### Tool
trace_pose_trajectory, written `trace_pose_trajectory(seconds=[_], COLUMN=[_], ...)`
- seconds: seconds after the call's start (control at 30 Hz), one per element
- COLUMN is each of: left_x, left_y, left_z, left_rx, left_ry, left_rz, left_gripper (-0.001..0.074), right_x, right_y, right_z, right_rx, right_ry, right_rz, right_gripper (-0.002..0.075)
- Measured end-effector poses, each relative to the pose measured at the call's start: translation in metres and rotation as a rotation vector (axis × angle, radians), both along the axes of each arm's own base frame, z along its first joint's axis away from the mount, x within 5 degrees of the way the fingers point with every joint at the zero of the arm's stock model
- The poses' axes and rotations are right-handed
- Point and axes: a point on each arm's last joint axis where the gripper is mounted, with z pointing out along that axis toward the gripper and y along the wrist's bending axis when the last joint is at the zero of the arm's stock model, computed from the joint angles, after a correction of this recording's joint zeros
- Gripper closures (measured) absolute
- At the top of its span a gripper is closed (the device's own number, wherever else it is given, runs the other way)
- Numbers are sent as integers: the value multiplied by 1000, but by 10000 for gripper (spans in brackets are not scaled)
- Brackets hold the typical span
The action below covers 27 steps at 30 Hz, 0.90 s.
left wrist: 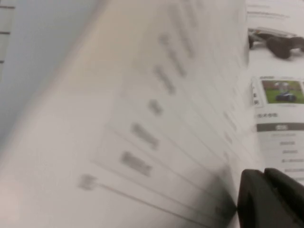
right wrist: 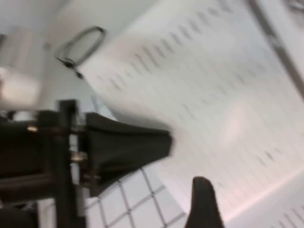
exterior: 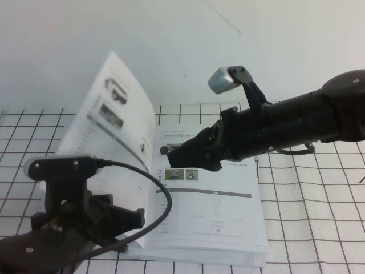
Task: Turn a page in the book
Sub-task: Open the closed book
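At about 8 o'clock of the high view, the left gripper, a black 2-finger claw under a grey wrist camera, stood well above the near left corner of the book, a thick white softcover catalogue of glossy printed pages lying open on the white gridded table cover. In its own wrist view 2 dark fingertips, closed together, showed beside the paper, but I cannot tell if this claw held anything.

Towards 10 o'clock, the page, a glossy white sheet with vehicle photos and a table on the visible side, stood lifted and curved above the left half of the book, its top edge leaning to the left.

At the centre, the right gripper reached in from 3 o'clock, over the flat right-hand page. Its 2 black fingers were spread apart and gripped nothing, the sheet lying just beyond them.

In my judgement the turn was more than half done. To finish it well, the right arm should push the sheet gently leftward near its free edge, low and slowly, so that the glossy paper does not spring back, while the left claw keeps out of the place where the sheet must land.
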Motion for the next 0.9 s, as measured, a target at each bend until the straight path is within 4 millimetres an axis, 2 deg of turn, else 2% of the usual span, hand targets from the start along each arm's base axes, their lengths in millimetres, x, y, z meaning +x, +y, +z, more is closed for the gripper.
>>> trace_pose_trajectory(seconds=[0.2, 0.37, 0.5, 0.7, 0.9], left_x=[-11, -16, -17, -13, -13], left_y=[4, 4, 5, 0, -10], left_z=[-20, -27, -29, -51, -79], left_rx=[0, -16, -9, 54, 53], left_ry=[74, 106, 113, 190, 319], left_rz=[-41, -60, -60, -63, -80], left_gripper=[737, 737, 737, 737, 737], right_x=[8, 19, 24, 26, 26], right_y=[0, 1, 1, 2, 2], right_z=[-33, -69, -90, -109, -111], right_rx=[-115, -182, -219, -245, -246], right_ry=[47, 102, 130, 171, 182], right_rz=[-4, -44, -73, -78, -82], right_gripper=[315, 395, 421, 484, 577])
